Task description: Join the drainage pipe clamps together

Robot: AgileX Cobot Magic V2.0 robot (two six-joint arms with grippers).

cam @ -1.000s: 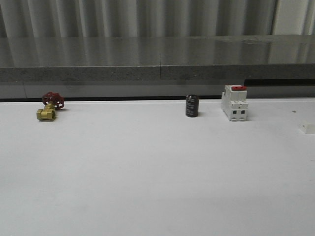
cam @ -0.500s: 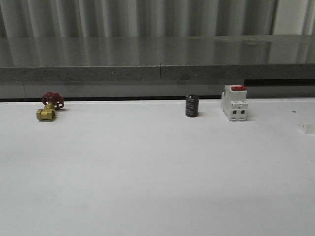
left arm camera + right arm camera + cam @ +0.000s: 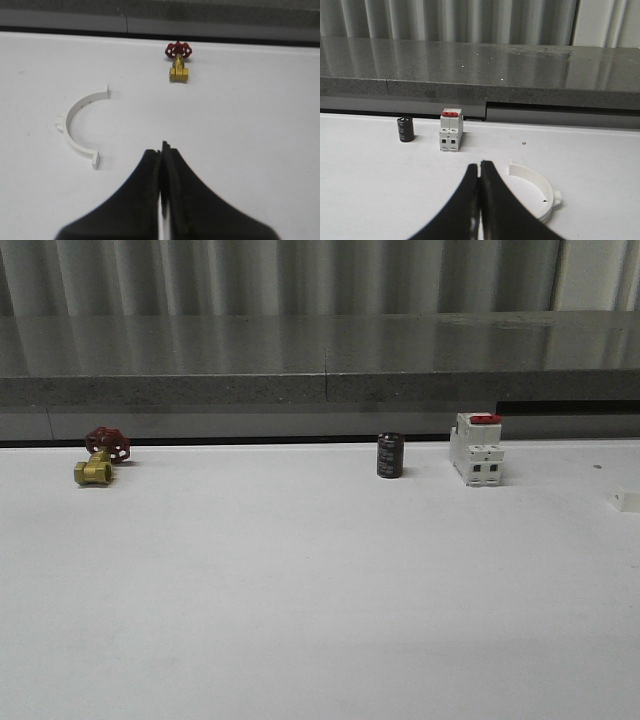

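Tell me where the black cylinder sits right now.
In the front view the black cylinder stands upright near the table's far edge, just left of the white switch block and far right of the brass valve.

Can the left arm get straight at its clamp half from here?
Probably yes: bare table lies between the shut left gripper and the clamp half; the brass valve sits well off.

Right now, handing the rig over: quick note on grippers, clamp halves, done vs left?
Left gripper: shut, empty, above the table.
Right gripper: shut, empty.
One clamp half lies flat on the white table by the left gripper, nearer it than the brass valve.
The other clamp half lies by the right gripper, nearer it than the switch block and black capacitor.
Done: nothing; halves apart, ungrasped.
Left: open, pick both, join.
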